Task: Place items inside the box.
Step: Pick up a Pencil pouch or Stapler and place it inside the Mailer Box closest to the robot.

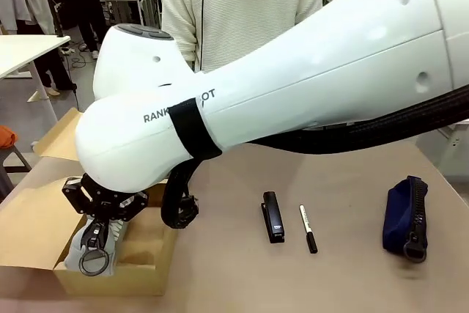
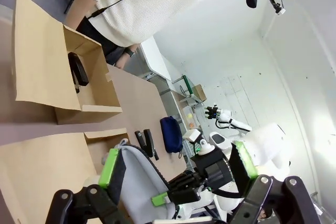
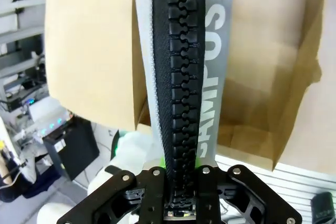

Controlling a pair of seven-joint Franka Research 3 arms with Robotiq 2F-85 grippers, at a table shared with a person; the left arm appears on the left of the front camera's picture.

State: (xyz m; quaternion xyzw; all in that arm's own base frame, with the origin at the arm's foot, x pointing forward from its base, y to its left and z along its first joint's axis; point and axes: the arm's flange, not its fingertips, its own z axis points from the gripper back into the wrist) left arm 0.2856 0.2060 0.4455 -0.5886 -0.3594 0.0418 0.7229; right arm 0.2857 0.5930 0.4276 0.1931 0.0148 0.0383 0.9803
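My right gripper (image 1: pixel 97 234) reaches across to the lower left and is shut on the grey "CAMPUS" pencil case (image 1: pixel 79 251). It holds the case upright inside the big brown box (image 1: pixel 139 278), zip ring hanging down. In the right wrist view the case (image 3: pixel 181 61) runs up from the shut fingertips (image 3: pixel 181 176) over the box floor (image 3: pixel 262 72). The black stapler (image 1: pixel 272 216) and the white pen (image 1: pixel 308 229) lie side by side mid-table. My left gripper (image 2: pixel 177 165) is open, its green pads (image 2: pixel 110 167) wide apart, looking at the case (image 2: pixel 139 179) from the side.
A dark blue zip pouch (image 1: pixel 405 218) lies at the table's right. The box's flap lid (image 1: pixel 29 221) spreads out to the left. A smaller cardboard box (image 2: pixel 92 95) with a black object (image 2: pixel 79 69) inside stands behind. A person in a white top (image 1: pixel 242 5) stands across the table.
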